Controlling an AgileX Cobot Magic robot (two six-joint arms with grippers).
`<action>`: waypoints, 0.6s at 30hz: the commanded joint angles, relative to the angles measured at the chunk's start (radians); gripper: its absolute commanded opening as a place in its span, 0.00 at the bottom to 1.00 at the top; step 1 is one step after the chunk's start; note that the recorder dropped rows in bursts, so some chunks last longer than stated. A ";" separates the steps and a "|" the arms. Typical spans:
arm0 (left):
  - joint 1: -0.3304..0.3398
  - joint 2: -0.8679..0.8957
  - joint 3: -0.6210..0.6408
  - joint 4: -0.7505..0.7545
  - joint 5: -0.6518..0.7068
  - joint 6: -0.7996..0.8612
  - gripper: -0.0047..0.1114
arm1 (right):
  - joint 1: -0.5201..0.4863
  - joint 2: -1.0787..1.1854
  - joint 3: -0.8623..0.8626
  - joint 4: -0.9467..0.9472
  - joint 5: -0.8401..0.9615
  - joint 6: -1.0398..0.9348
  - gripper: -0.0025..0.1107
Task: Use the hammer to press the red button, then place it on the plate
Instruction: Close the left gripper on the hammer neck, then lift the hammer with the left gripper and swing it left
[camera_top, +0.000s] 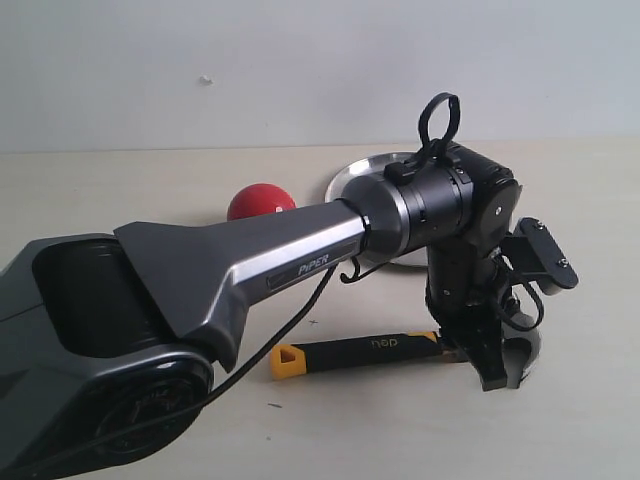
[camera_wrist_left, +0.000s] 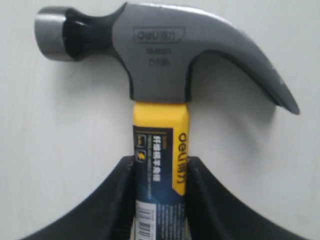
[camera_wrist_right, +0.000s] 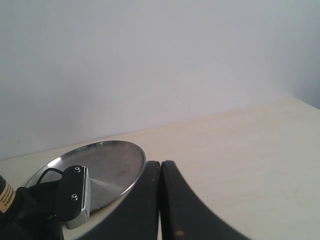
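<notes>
The hammer lies flat on the table at the front, its yellow end toward the left and its steel head to the right. My left gripper comes down on the handle just behind the head. In the left wrist view both black fingers press the handle's sides, so my left gripper is shut on the hammer. The red button sits behind the left arm. The plate lies at the back, partly hidden by the arm. My right gripper is shut and empty well above the table.
The left arm's wide grey forearm crosses the table from the lower left and hides part of it. Its wrist shows in the right wrist view, in front of the plate. A plain wall stands behind the table.
</notes>
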 joint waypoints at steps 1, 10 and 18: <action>-0.002 -0.001 -0.004 -0.004 0.009 -0.046 0.04 | -0.004 -0.006 0.005 0.000 -0.010 -0.008 0.02; 0.020 -0.105 -0.004 -0.121 0.025 -0.139 0.04 | -0.004 -0.006 0.005 0.000 -0.010 -0.008 0.02; 0.082 -0.213 -0.004 -0.280 0.030 -0.198 0.04 | -0.004 -0.006 0.005 0.000 -0.010 -0.008 0.02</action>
